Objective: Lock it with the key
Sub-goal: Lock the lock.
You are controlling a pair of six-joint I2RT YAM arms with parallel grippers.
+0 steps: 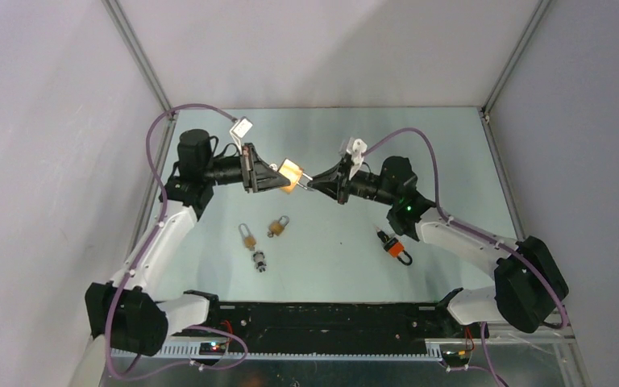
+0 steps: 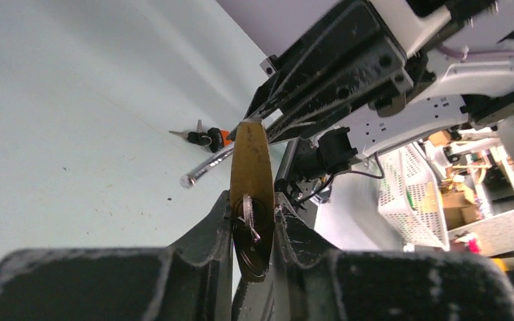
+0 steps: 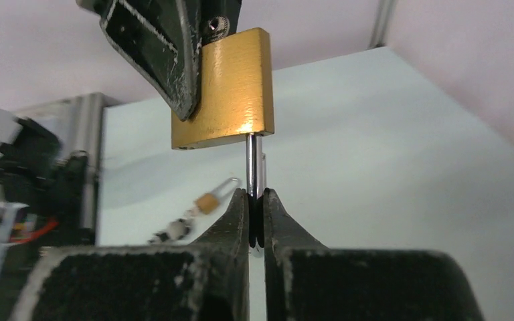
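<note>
A brass padlock point(image 1: 292, 172) is held in the air over the table's middle back. My left gripper point(image 1: 282, 179) is shut on its body; in the left wrist view the padlock point(image 2: 251, 160) stands edge-on between my fingers point(image 2: 253, 207). A key with a ring point(image 2: 249, 214) sits in the keyhole at the near end. My right gripper point(image 1: 310, 182) is shut on the silver shackle point(image 3: 254, 164), which runs from the padlock point(image 3: 231, 87) down into my closed fingers point(image 3: 255, 200). The shackle's free end point(image 2: 189, 179) sticks out to the side.
Two small brass padlocks point(image 1: 247, 237) point(image 1: 278, 226) and a small silver cylinder point(image 1: 259, 261) lie on the table left of centre. An orange and black lock point(image 1: 395, 247) lies right of centre. White walls enclose the table on three sides.
</note>
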